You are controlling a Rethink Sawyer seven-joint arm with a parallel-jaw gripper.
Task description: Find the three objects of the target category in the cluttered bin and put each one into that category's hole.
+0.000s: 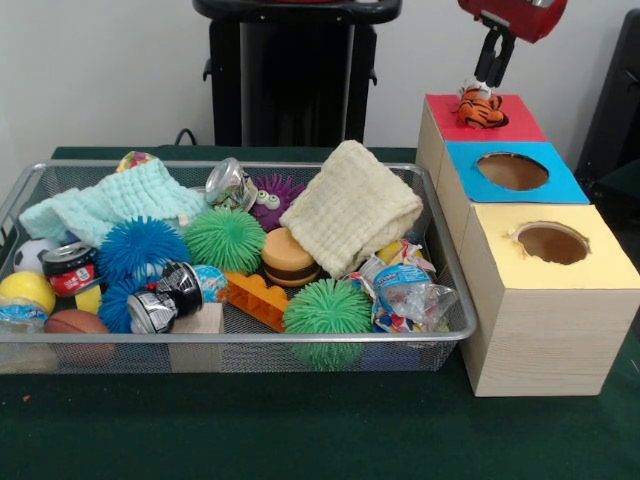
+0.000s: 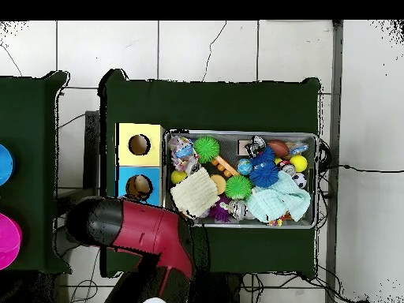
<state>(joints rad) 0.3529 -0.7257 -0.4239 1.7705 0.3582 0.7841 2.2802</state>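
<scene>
— Where is the orange-and-black striped plush tiger found?
— It is seen on the red-topped wooden box, at its hole; the black two-fingered gripper is positioned directly above it, and the fingers are drawn close together at the toy's top; whether the toy is actually pinched cannot be told.
— And beside that?
— A blue-topped box and a yellow-topped box are lined up next to it, each hole uncovered; the silver wire-mesh bin is set beside them, filled with green spiky rubber balls, a cream folded washcloth and a toy hamburger.
</scene>
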